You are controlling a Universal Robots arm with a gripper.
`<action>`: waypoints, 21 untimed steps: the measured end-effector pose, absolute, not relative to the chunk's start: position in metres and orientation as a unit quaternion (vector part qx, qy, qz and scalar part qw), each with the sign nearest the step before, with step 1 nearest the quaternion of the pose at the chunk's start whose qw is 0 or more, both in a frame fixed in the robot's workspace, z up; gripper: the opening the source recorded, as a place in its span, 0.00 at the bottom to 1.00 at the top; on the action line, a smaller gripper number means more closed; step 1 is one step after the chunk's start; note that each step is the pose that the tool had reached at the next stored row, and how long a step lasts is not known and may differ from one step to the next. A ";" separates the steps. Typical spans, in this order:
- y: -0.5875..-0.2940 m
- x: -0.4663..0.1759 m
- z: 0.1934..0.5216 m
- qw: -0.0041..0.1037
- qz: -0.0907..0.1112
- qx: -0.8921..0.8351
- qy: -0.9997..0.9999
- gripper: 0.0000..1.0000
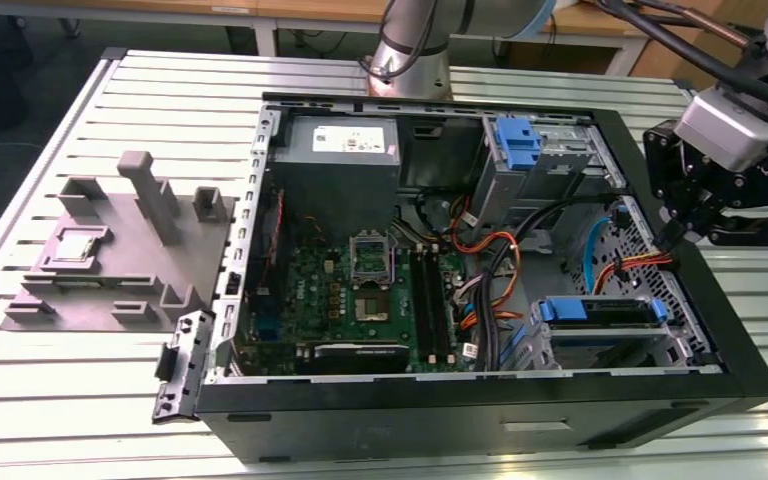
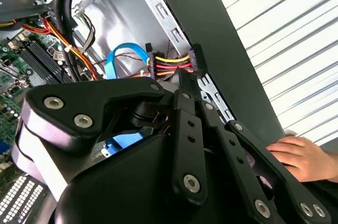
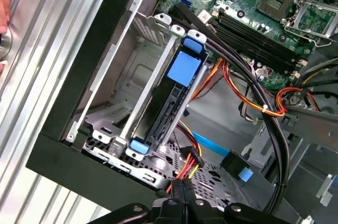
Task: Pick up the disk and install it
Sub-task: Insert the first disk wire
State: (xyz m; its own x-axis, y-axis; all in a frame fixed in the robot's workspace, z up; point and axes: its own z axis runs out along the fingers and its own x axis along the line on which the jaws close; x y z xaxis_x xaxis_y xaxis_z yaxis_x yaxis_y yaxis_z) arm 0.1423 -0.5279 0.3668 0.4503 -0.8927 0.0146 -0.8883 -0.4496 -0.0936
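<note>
Disk point(image 3: 170, 112) in blue frame seated in metal drive cage point(image 3: 138, 63), motherboard point(image 3: 264, 18) beyond, bundled cables point(image 3: 252, 102) alongside

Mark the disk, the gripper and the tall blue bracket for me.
disk point(image 3: 185, 68), first wrist view, on the blue tab of its frame
gripper point(image 3: 177, 202), first wrist view, at its tip
tall blue bracket point(image 1: 515, 140), exterior view, on its middle

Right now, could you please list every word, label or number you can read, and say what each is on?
None is legible.
Sticker on the power supply: print too small to read.
Motherboard markings: too small to read.
</note>
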 end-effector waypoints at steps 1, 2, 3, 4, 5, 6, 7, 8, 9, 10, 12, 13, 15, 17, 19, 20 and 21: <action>-0.528 0.142 0.367 0.036 -0.031 -0.852 0.522 0.10; -0.528 0.142 0.367 0.036 -0.031 -0.855 0.517 0.10; -0.528 0.142 0.366 0.037 -0.030 -0.859 0.510 0.10; -0.528 0.142 0.366 0.037 -0.030 -0.863 0.502 0.10; -0.528 0.142 0.366 0.037 -0.030 -0.868 0.495 0.10; -0.528 0.142 0.366 0.038 -0.030 -0.872 0.487 0.10; -0.528 0.142 0.366 0.038 -0.030 -0.876 0.480 0.10; -0.528 0.142 0.365 0.038 -0.030 -0.879 0.474 0.10; -0.528 0.142 0.365 0.039 -0.029 -0.882 0.468 0.10; -0.528 0.143 0.365 0.039 -0.029 -0.885 0.464 0.10; -0.528 0.144 0.365 0.039 -0.029 -0.886 0.461 0.10; -0.528 0.144 0.365 0.039 -0.029 -0.886 0.460 0.10; -0.528 0.144 0.365 0.039 -0.029 -0.886 0.460 0.11; -0.528 0.144 0.365 0.039 -0.029 -0.886 0.460 0.17; -0.528 0.145 0.364 0.039 -0.030 -0.887 0.460 0.17; -0.528 0.146 0.364 0.039 -0.030 -0.887 0.459 0.17; -0.528 0.147 0.364 0.039 -0.030 -0.888 0.457 0.17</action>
State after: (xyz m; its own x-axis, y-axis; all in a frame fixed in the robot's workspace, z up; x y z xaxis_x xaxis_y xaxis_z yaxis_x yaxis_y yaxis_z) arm 0.1465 -0.5277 0.3644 0.5803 -0.8143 0.0169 -0.8096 -0.5789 -0.0970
